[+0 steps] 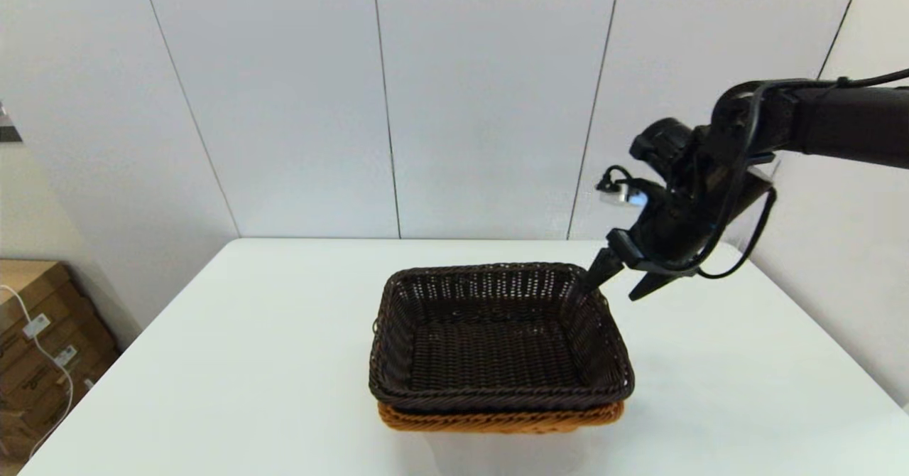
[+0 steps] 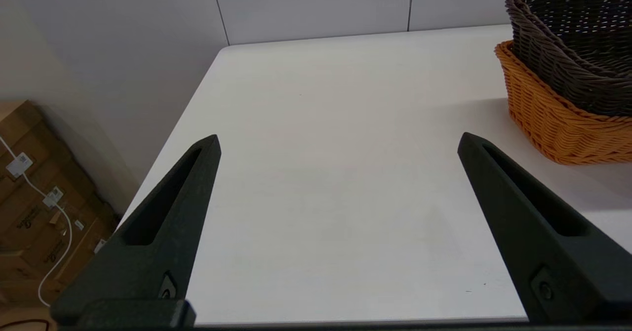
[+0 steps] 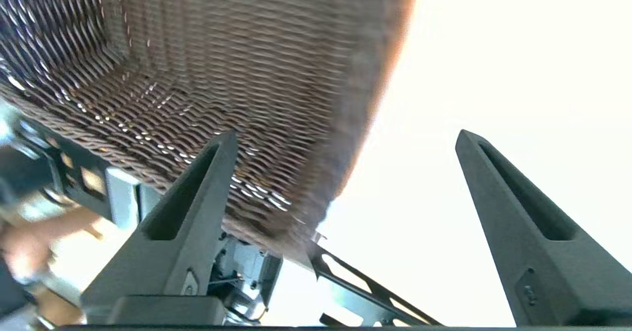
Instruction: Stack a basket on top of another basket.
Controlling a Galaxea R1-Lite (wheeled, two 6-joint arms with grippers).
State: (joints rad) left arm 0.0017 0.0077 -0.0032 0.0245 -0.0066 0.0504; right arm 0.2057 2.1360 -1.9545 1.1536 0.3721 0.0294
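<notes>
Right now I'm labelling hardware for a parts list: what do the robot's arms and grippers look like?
The right arm is matte black, with loose black cables looped around its wrist. The right gripper and left gripper each have two long, tapered black fingers with a recessed slot and a small screw near the base.

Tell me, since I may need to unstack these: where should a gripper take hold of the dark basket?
Probably the dark basket is best taken by its braided rim on the robot's right, coming from above. It sits nested in the orange basket, so the rim is what stays exposed; the open right gripper is at that far-right corner.
</notes>
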